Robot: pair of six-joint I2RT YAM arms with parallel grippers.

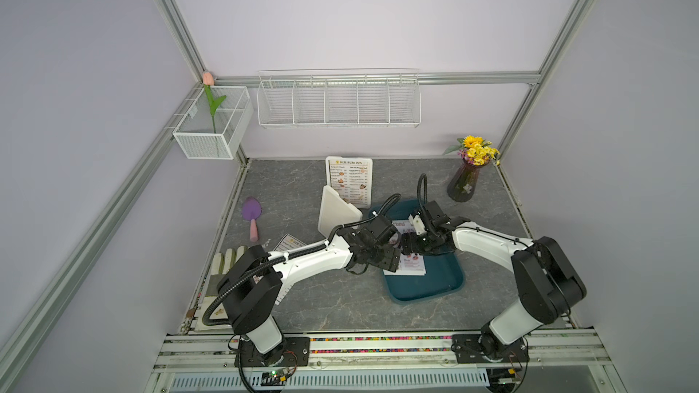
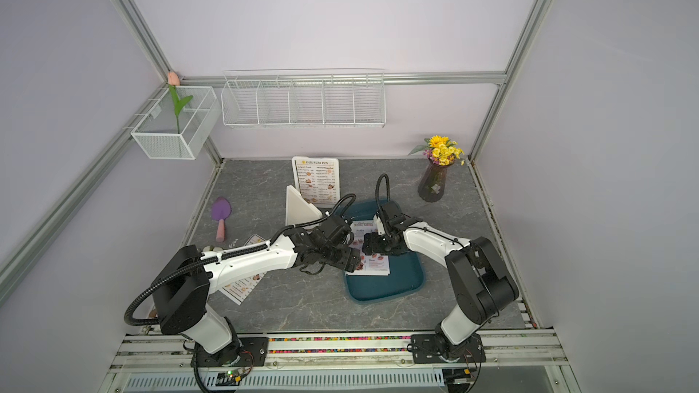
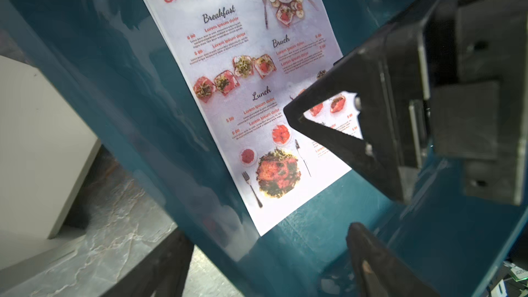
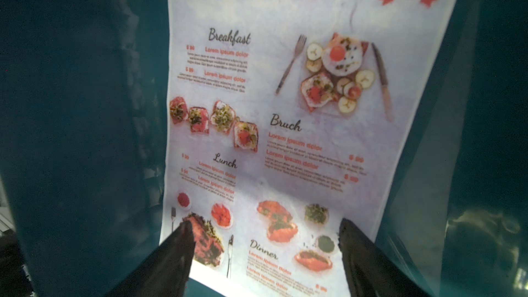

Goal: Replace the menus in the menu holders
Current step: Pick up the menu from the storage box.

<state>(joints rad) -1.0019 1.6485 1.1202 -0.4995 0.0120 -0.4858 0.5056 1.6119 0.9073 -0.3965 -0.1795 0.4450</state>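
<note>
Left gripper (image 3: 268, 232), right gripper (image 4: 264, 221) — jaws apart over half-hidden SPECIAL MENU sheet (image 4: 285, 110), perhaps two.

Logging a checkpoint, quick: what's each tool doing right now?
Left tool: open, holding nothing, over the teal tray.
Right tool: open, holding nothing, over the SPECIAL MENU sheet.
</note>
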